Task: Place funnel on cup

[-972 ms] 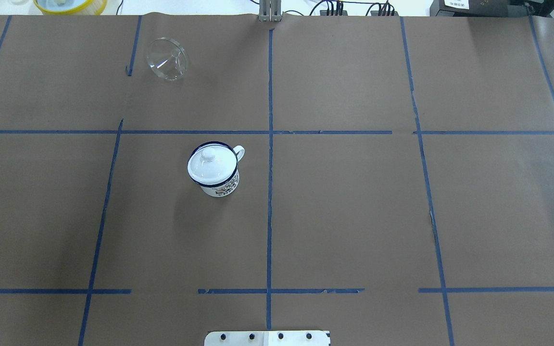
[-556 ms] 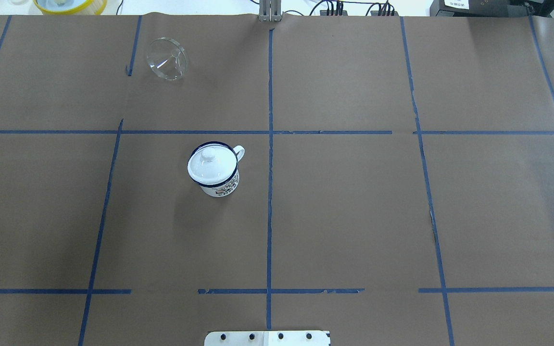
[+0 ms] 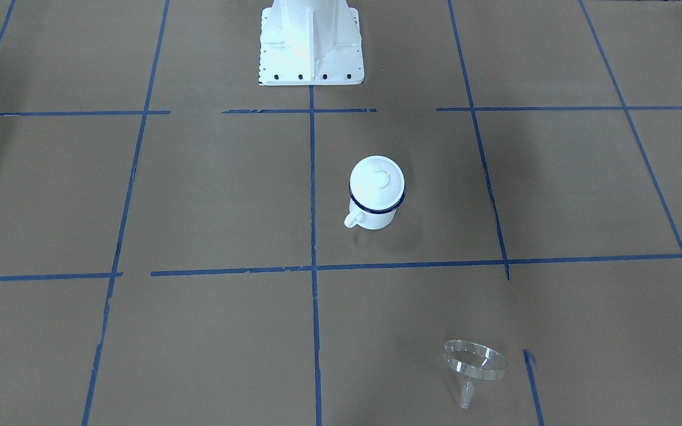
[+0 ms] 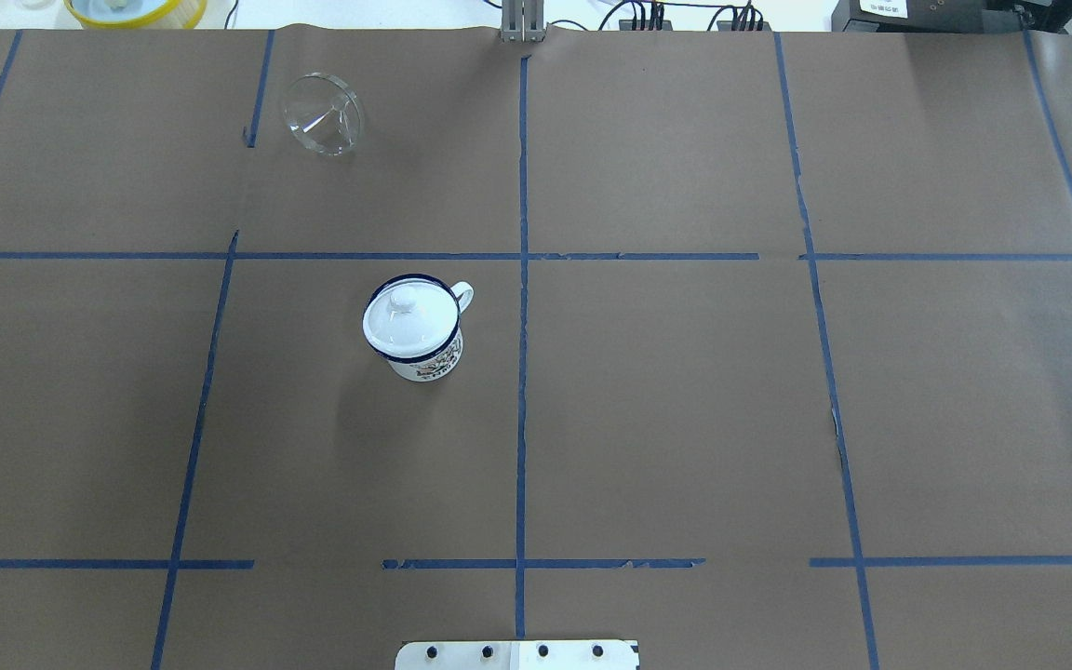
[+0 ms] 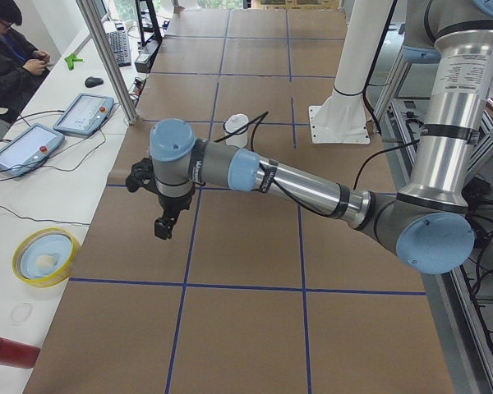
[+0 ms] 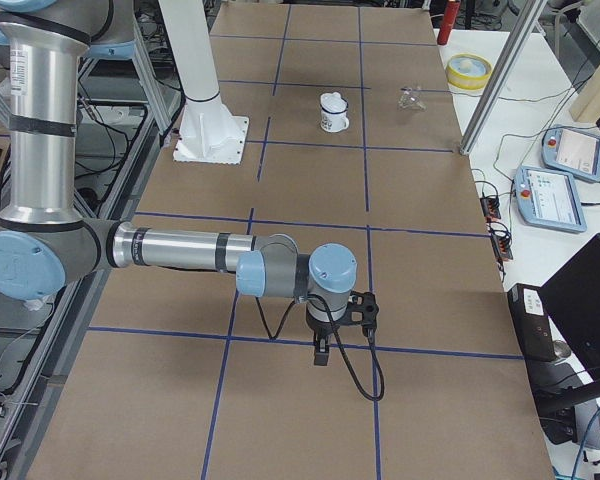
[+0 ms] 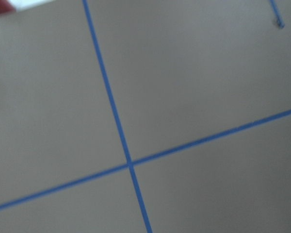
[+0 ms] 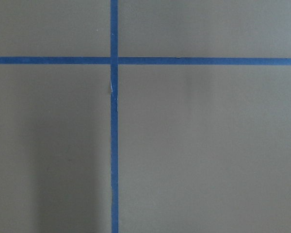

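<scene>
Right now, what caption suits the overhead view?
Lidded cup stands centre-left; clear funnel lies tipped near the far edge.

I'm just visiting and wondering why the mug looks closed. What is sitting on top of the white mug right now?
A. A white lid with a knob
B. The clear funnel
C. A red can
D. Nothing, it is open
A: a white knobbed lid covers the enamel mug, while the clear funnel lies on the table well away from it.
</scene>
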`<state>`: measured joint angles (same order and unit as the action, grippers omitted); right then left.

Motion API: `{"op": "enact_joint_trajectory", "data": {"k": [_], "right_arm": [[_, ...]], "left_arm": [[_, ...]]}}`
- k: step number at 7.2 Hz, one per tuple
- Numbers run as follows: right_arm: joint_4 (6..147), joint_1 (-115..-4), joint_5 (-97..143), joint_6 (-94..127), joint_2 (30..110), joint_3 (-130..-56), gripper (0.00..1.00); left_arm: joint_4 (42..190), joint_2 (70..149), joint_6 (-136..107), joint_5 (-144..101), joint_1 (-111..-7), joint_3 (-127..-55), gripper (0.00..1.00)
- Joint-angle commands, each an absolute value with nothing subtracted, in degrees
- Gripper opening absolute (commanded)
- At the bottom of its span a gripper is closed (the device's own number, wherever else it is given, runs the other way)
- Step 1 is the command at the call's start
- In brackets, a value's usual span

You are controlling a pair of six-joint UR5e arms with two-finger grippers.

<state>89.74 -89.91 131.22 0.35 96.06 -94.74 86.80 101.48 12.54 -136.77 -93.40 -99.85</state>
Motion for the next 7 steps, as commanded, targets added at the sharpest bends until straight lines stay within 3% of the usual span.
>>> {"op": "enact_joint_trajectory", "data": {"k": [1, 3, 4, 7], "right_arm": [[89.7, -89.9, 131.2, 0.4, 96.1, -94.7, 1.00], [89.7, -89.9, 131.2, 0.4, 96.1, -94.7, 1.00], [89.7, -89.9, 131.2, 0.4, 96.1, -94.7, 1.00], [89.7, -89.9, 131.2, 0.4, 96.1, -94.7, 1.00]], "left_arm": [[97.3, 103.7, 0.5, -137.2, -93.3, -100.9, 1.00], [98.3, 108.1, -7.1, -136.6, -89.3, -102.4, 1.00], [98.1, 108.5, -15.2, -134.8, -83.4, -106.3, 1.00], [87.7, 119.6, -42.9, -132.1, -65.3, -106.3, 1.00]]}}
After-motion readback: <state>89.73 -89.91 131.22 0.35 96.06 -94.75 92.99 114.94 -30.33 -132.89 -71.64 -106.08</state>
